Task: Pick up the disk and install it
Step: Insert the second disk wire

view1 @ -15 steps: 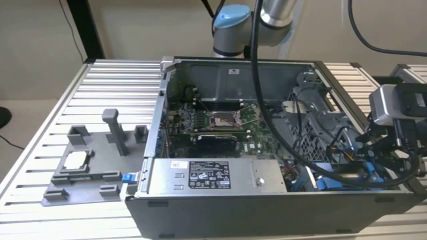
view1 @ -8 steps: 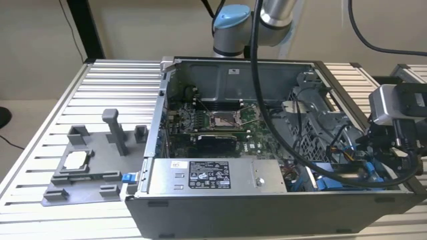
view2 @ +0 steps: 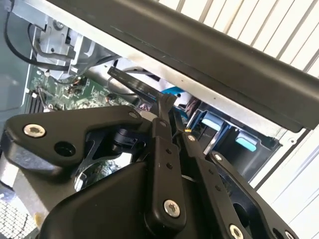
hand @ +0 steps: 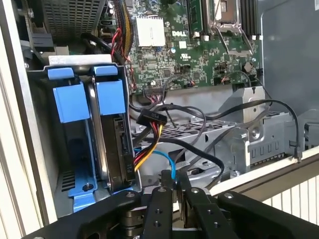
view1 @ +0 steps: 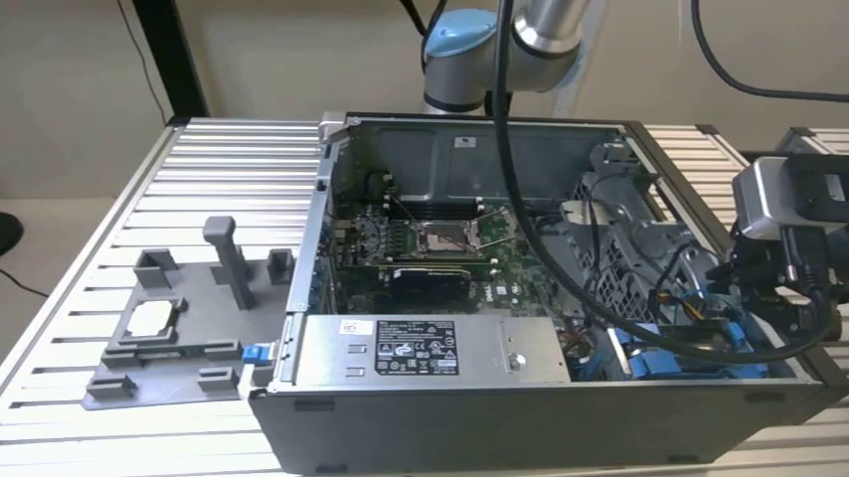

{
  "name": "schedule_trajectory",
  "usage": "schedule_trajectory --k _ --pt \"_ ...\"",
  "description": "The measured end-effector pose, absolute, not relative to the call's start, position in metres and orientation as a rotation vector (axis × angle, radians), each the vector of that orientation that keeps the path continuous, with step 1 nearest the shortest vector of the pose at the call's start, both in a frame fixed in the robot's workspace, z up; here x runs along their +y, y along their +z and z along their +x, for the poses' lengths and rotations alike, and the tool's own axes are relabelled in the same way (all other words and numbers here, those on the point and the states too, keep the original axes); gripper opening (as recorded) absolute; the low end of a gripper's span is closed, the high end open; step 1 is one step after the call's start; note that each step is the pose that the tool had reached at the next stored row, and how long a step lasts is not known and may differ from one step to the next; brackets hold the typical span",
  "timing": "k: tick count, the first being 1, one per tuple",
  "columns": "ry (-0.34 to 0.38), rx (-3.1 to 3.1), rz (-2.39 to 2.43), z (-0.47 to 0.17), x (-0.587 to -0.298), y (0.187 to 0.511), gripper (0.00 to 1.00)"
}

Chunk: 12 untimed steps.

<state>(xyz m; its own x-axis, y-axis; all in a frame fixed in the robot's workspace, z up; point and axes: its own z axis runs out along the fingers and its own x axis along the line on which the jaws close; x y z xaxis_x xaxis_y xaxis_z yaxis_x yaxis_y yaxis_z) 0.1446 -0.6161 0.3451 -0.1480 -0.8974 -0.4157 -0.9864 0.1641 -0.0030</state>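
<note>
Two blue tabs (hand: 84,97) are seen side by side at the mouth of the drive cage (hand: 37,129) in the first wrist view. The disk (hand: 119,149) is found behind one of them, stood on edge in its blue bracket and slid into the cage at the corner of the case (view1: 531,422). Its connector edge is turned toward the motherboard (hand: 199,50), so that the cables (hand: 149,119) hanging just beside it can reach it; whether any plug is seated cannot be told.

The claw (hand: 173,177) is held just outside the cage, near the disk's lower corner but apart from it. In both wrist views its fingers are drawn together, and nothing is seen between them (view2: 172,117); it is judged clenched on nothing. The disk is therefore carried by the cage rails alone and judged already in place.

In the exterior view the arm (view1: 544,30) is bent over the open case so that the wrist is hung above the corner at the exterior view's right, where the blue brackets (view1: 663,360) show. On the desk (view1: 226,149), well apart at the exterior view's left, a grey fixture (view1: 199,383) is set with a small silver chip (view1: 150,316) resting in it.
</note>
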Motion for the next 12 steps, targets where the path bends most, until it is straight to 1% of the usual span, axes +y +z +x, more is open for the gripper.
schedule_trajectory --k 4,12 --pt "0.384 2.127 -1.804 0.133 -0.614 0.348 0.0" --pt "0.344 2.143 -1.822 0.109 -0.61 0.35 0.0"
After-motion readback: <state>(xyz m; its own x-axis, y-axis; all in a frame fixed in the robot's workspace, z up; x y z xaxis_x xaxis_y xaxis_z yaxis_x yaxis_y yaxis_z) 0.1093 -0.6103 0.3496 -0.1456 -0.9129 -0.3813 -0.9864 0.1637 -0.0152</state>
